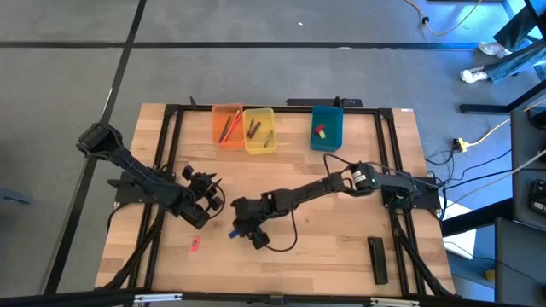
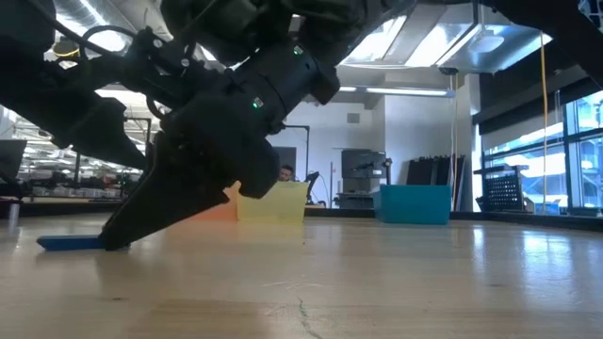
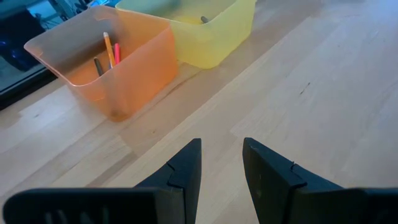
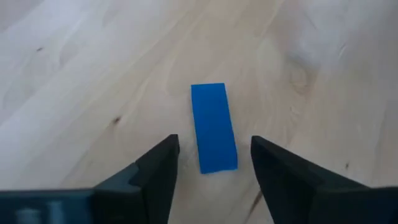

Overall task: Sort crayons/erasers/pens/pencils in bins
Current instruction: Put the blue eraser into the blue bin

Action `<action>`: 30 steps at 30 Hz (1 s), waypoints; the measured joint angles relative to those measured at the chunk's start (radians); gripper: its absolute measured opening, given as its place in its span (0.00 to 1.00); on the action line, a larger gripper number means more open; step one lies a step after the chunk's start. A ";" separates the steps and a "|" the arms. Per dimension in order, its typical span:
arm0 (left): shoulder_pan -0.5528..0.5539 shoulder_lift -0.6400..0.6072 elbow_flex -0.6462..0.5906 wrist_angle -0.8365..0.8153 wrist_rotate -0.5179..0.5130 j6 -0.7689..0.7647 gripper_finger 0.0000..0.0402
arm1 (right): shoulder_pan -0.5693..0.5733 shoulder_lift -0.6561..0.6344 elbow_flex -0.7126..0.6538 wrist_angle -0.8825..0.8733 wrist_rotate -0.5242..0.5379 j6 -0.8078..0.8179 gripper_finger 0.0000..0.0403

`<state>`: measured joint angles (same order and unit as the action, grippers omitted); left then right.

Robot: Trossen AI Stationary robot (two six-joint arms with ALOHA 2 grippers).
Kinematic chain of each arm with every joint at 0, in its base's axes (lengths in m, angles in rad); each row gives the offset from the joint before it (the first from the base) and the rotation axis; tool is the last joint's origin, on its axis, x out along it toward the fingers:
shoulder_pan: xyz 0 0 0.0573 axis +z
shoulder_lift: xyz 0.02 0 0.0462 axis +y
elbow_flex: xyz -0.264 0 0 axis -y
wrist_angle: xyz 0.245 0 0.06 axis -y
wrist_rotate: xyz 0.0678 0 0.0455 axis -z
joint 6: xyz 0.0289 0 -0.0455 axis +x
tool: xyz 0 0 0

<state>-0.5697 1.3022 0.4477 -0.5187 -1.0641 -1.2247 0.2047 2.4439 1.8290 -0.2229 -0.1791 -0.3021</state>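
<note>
A blue eraser (image 4: 214, 127) lies flat on the wooden table, left of centre near the front (image 1: 232, 232). My right gripper (image 4: 214, 142) is open and low over it, one finger on each side of the eraser's near end, not touching it. In the low view the eraser (image 2: 70, 243) shows just beyond the fingertips. My left gripper (image 3: 222, 144) is open and empty above the table's left middle (image 1: 213, 194), facing the orange bin (image 3: 118, 68) and yellow bin (image 3: 205, 37). A pink eraser (image 1: 194, 245) lies near the front left. The teal bin (image 1: 326, 128) holds erasers.
The three bins stand in a row at the table's far edge; the orange bin (image 1: 227, 125) holds pencils, and the yellow bin (image 1: 259, 130) holds some small items. A long black bar (image 1: 377, 258) lies at the front right. A black frame rail (image 1: 171, 136) borders the table.
</note>
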 joint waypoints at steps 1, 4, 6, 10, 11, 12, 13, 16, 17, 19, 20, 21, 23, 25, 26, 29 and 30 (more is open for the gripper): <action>0.000 0.000 0.000 0.002 0.000 0.000 0.27 | -0.007 0.000 0.000 0.000 -0.003 0.014 0.49; 0.000 0.000 0.000 0.005 0.000 0.000 0.27 | -0.028 0.002 -0.002 0.000 -0.021 0.070 0.42; 0.000 0.000 0.000 0.005 0.000 0.000 0.27 | -0.040 0.003 -0.002 -0.001 -0.024 0.087 0.35; 0.000 0.000 0.000 0.007 0.002 0.000 0.27 | -0.050 0.003 -0.002 -0.007 -0.023 0.089 0.19; 0.000 0.000 0.000 0.007 0.005 0.000 0.27 | -0.050 0.003 -0.002 -0.008 -0.026 0.089 0.15; 0.000 0.000 0.000 0.007 0.005 0.001 0.27 | -0.050 0.003 -0.002 -0.007 -0.032 0.089 0.11; 0.000 0.000 0.000 0.007 0.005 0.001 0.27 | -0.050 0.003 -0.002 -0.007 -0.038 0.089 0.08; 0.000 0.000 0.000 0.007 0.005 0.002 0.27 | -0.050 0.003 -0.002 -0.005 -0.049 0.089 0.02; 0.000 0.000 0.000 0.006 0.005 0.005 0.27 | -0.050 0.003 -0.002 -0.004 -0.048 0.090 0.02; 0.000 0.000 0.000 0.007 0.006 0.005 0.27 | -0.049 -0.001 -0.002 -0.002 -0.042 0.093 0.02; 0.000 0.000 0.000 0.007 0.006 0.004 0.27 | -0.048 -0.003 -0.003 -0.001 -0.032 0.093 0.02; 0.000 0.000 0.000 0.007 0.006 0.005 0.27 | -0.047 -0.007 -0.004 0.003 -0.022 0.093 0.01; 0.000 0.000 0.000 0.006 0.008 0.005 0.27 | -0.041 -0.015 -0.005 0.028 0.038 0.090 0.01; 0.000 0.000 0.000 0.006 0.008 0.005 0.27 | -0.040 -0.026 0.000 0.037 0.109 0.089 0.01; 0.000 0.000 0.000 0.006 0.008 0.005 0.27 | -0.041 -0.030 0.007 0.041 0.138 0.087 0.01; 0.000 0.000 0.000 0.005 0.010 0.005 0.27 | -0.038 -0.034 0.038 0.043 0.195 0.065 0.01; 0.000 0.000 0.000 0.005 0.011 0.005 0.27 | -0.036 -0.034 0.045 0.039 0.199 0.061 0.01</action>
<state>-0.5701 1.3022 0.4473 -0.5137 -1.0527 -1.2201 0.1683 2.4096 1.8743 -0.1836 0.0194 -0.2411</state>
